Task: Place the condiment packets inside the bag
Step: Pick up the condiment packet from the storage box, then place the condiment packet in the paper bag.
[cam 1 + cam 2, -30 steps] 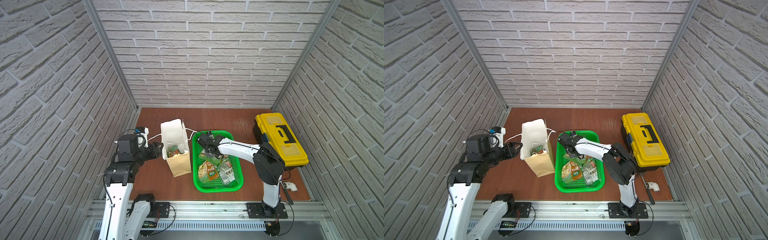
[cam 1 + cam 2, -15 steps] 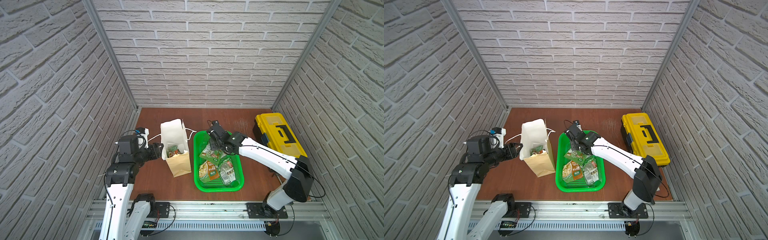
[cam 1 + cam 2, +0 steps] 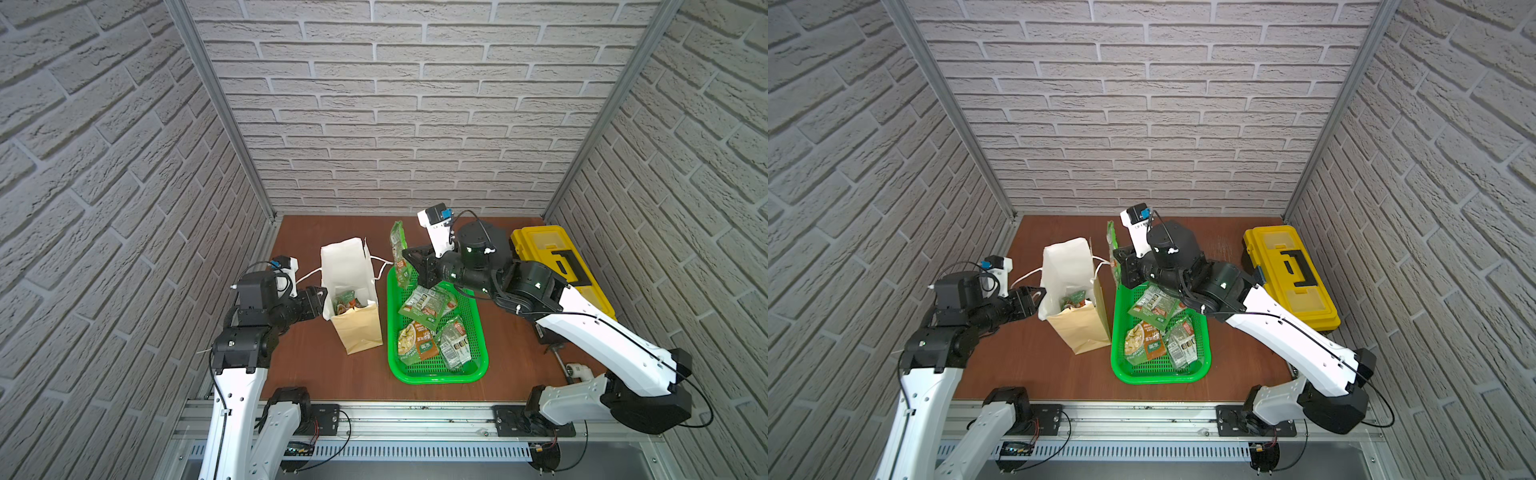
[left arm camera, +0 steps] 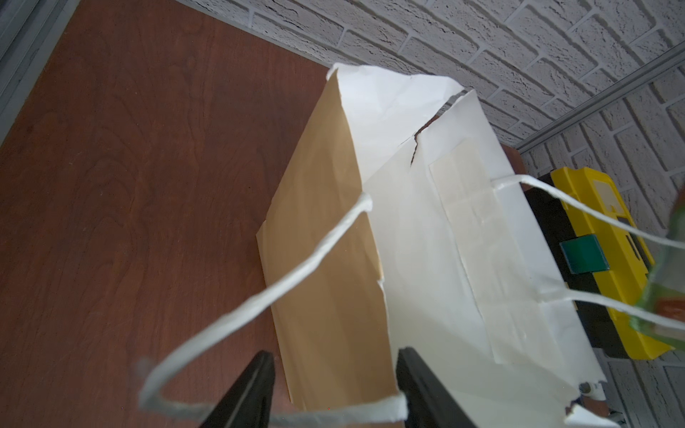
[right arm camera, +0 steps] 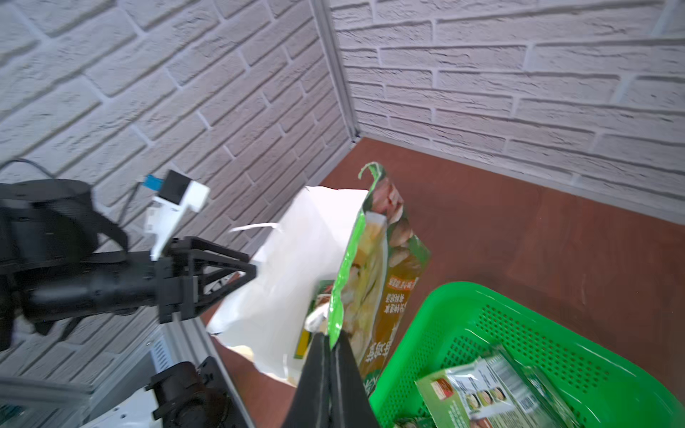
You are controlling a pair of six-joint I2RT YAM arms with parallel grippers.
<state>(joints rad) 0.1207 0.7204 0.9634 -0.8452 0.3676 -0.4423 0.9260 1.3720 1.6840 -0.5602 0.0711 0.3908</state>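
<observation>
We see the brown tabletop [image 3: 311, 365] carrying everything, with the yellow toolbox [image 3: 1287, 270] at its right edge, partly behind the right arm. Near the middle lies the green basket [image 3: 436, 376]. Just beside it, on its left, stands the bag [image 3: 359, 332], upright, with its mouth open and its white inside showing. Several loose packets [image 3: 428, 307] lie flat and overlapping in the basket, and some bagged packets [image 3: 347, 300] rest at the bottom of the bag. The right gripper [image 5: 331, 337] is pressed together on the side edge of a raised packet [image 3: 400, 253], which is green with an orange-brown panel. This packet stands on edge in the air above the basket's far left corner, close to the bag's rim but outside it. The left gripper [image 4: 332, 354] meets the bag's left side with its fingers spread, one over the white inside and one outside the tan wall, so the rim runs between them. We cannot tell whether they press the paper. A white cord handle [image 4: 259, 297] loops loose beside the outer finger.
</observation>
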